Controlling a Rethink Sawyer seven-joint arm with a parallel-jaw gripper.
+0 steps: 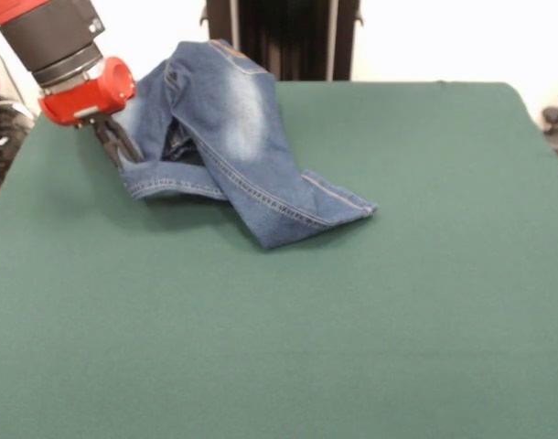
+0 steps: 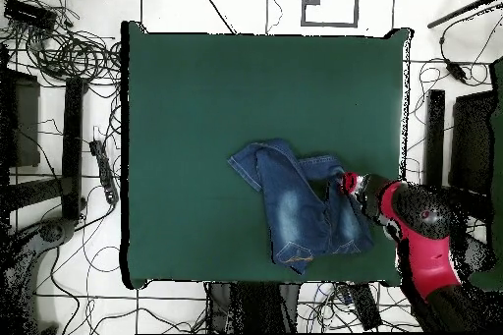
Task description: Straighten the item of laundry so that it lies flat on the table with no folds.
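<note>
Soft, floppy blue jeans (image 1: pixel 233 137), still folded over on the green table (image 1: pixel 352 320). Gripper (image 1: pixel 117 146) beside the hem, pinched on it? Cannot tell. Best grabbed by that hem.

A pale tiled floor (image 2: pixel 236 2) with dark grout lines surrounded the work area. Tangled black cables (image 2: pixel 69 51) sprawled across it on one side. A white wall (image 1: pixel 444 41) rose behind, and a dark upright stand (image 1: pixel 288 37) stood against it.
</note>
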